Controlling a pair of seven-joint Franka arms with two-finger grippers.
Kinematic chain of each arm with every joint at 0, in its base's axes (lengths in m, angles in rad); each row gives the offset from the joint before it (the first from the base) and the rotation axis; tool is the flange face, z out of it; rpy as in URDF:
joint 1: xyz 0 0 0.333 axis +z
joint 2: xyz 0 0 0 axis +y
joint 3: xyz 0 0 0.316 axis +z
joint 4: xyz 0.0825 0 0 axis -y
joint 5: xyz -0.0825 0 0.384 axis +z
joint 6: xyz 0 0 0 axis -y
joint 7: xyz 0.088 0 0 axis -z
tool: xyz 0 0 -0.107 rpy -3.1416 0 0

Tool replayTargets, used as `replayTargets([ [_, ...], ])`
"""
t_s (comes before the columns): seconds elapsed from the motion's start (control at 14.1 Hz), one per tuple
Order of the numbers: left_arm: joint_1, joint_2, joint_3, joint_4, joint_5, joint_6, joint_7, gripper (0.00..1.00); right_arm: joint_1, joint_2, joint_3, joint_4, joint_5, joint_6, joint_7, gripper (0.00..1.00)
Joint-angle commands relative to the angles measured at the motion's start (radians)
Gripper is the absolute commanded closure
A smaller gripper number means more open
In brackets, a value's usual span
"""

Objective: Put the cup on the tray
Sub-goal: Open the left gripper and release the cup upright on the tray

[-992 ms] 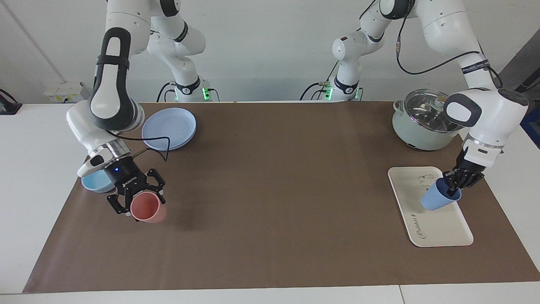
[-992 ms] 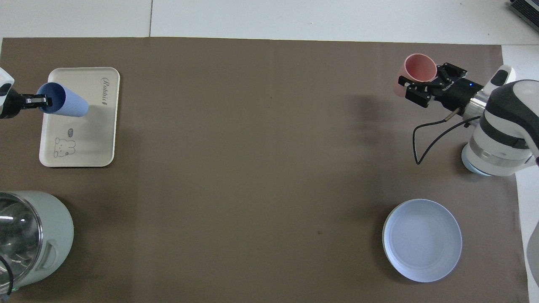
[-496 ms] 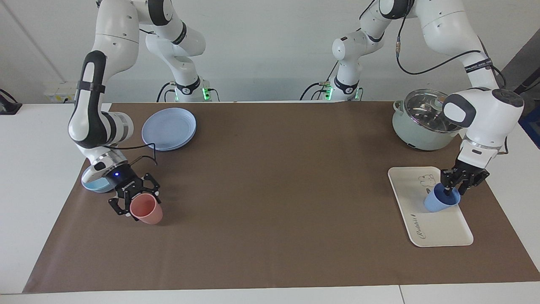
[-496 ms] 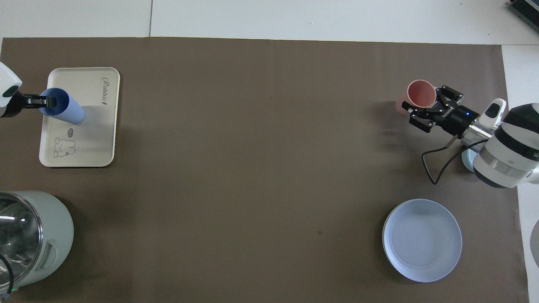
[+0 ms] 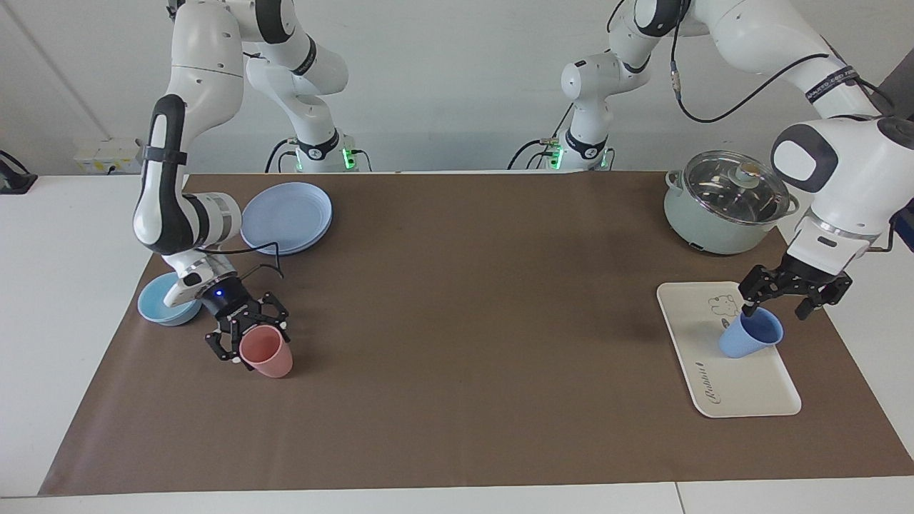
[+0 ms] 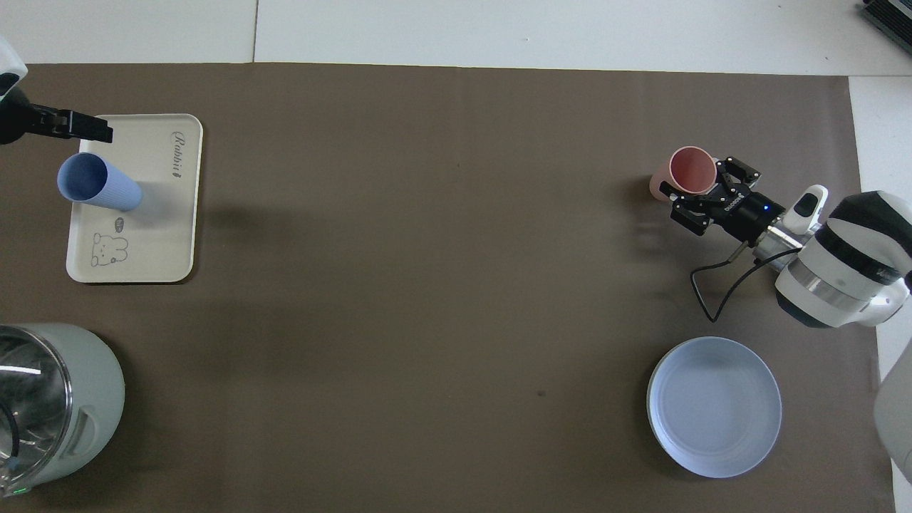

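Left gripper (image 5: 794, 294) is hanging spread just above the cup (image 5: 750, 335), which is standing upright on the tray (image 5: 750, 396) directly below.

Matt plastic cup (image 5: 750, 335) on smooth tray (image 5: 757, 389) (pot lid (image 5: 728, 177) glossy glass).

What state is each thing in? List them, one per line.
cup: upright on the tray, released.
tray: flat on the table, holds the cup.
left gripper: open, above the cup.
pink cup: upright on the table, gripped.
right gripper: shut on the pink cup.
pot: glass lid on.
plates: empty.
bowl: upright.
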Motion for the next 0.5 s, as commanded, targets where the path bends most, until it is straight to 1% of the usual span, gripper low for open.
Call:
replayTargets([
  [0.0,-0.145,0.026,0.018,0.109,0.108,-0.192,-0.174,0.0,-0.007,-0.02,0.004,-0.038,0.032,-0.003,-0.038,0.43],
  [0.07,-0.18,0.02,0.013,0.118,0.115,-0.258,-0.243,0.0,-0.007,-0.021,0.004,-0.041,0.03,-0.005,-0.038,0.0],
  [0.14,-0.212,-0.013,0.006,0.118,0.114,-0.3,-0.275,0.0,-0.007,-0.021,0.004,-0.041,0.03,-0.005,-0.038,0.0],
  [0.21,-0.222,-0.061,0.002,0.099,0.112,-0.314,-0.279,0.0,-0.007,-0.023,0.004,-0.039,0.03,-0.005,-0.038,0.0],
  [0.35,-0.233,-0.157,0.001,0.011,0.109,-0.343,-0.297,0.0,-0.004,-0.046,0.002,-0.039,0.018,0.009,-0.032,0.0],
  [0.43,-0.23,-0.225,-0.001,-0.067,0.109,-0.341,-0.3,0.0,-0.004,-0.062,0.002,-0.039,0.016,0.029,-0.025,0.0],
])
